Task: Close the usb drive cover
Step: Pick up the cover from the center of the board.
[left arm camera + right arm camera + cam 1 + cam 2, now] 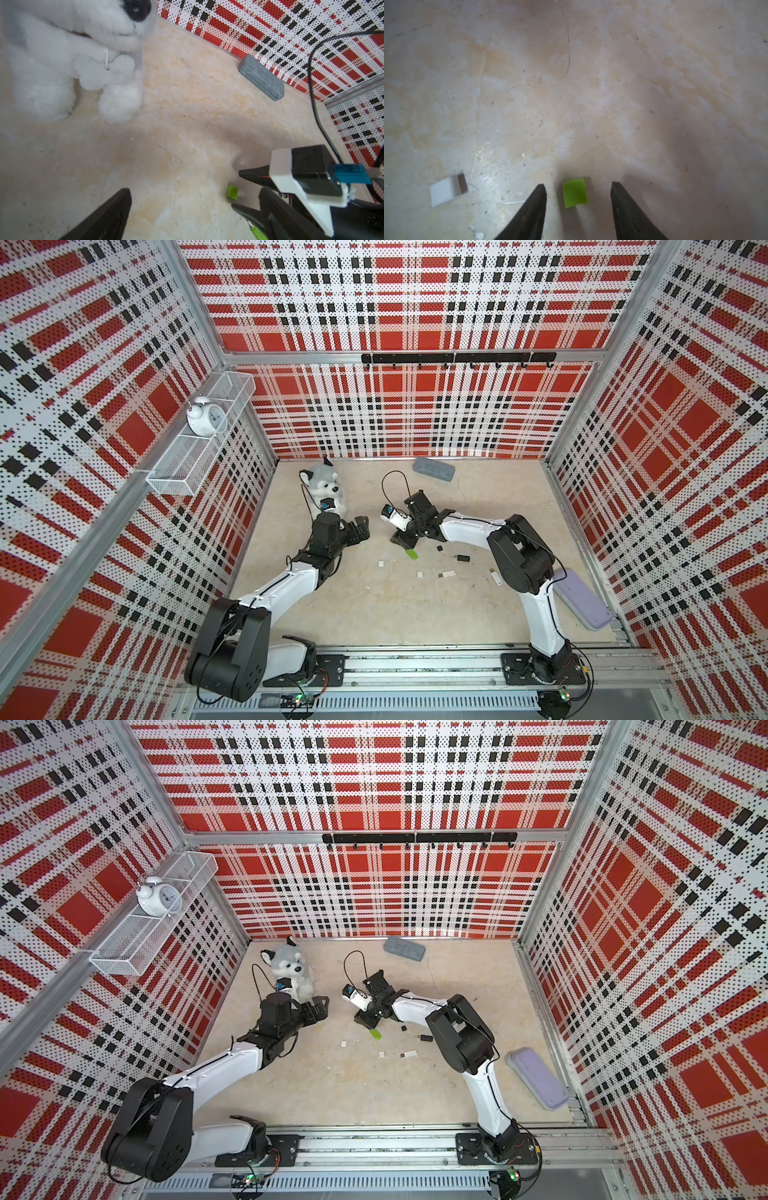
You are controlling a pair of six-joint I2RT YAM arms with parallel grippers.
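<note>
- The right gripper (578, 184) is tipped down close over the beige surface (374, 605). Its two black fingers stand about half apart and grip nothing.
- In the right wrist view a small green cap (574, 192) lies flat on the surface between those fingertips, clear of both.
- The left wrist view shows the same green cap (232, 192) just ahead of the right gripper's tips. The green USB drive (257, 232) lies beside the gripper's nearer finger with its metal plug bare, so the cover is still off.
- In a top view the green USB drive (411, 553) lies just beside the right gripper (401, 538), on the side toward the arm bases.
- The left gripper (363, 527) is held above the surface, facing the right one across a gap. Its fingers are spread wide and it is empty.
- A white cap (446, 190) lies a little off to the side of the green one.
- Further toward the right arm lie a second white cap (420, 573), a white USB drive (448, 573), a black cap (439, 548) and a black USB drive (462, 558), all separate from one another.
- A husky plush toy (328, 489) sits behind the left gripper.
- A grey case (434, 468) lies by the back wall, and a lilac case (582, 599) lies along the right edge by the right arm.
- On the left wall a white alarm clock (205, 416) sits in a wire shelf (174, 477).
</note>
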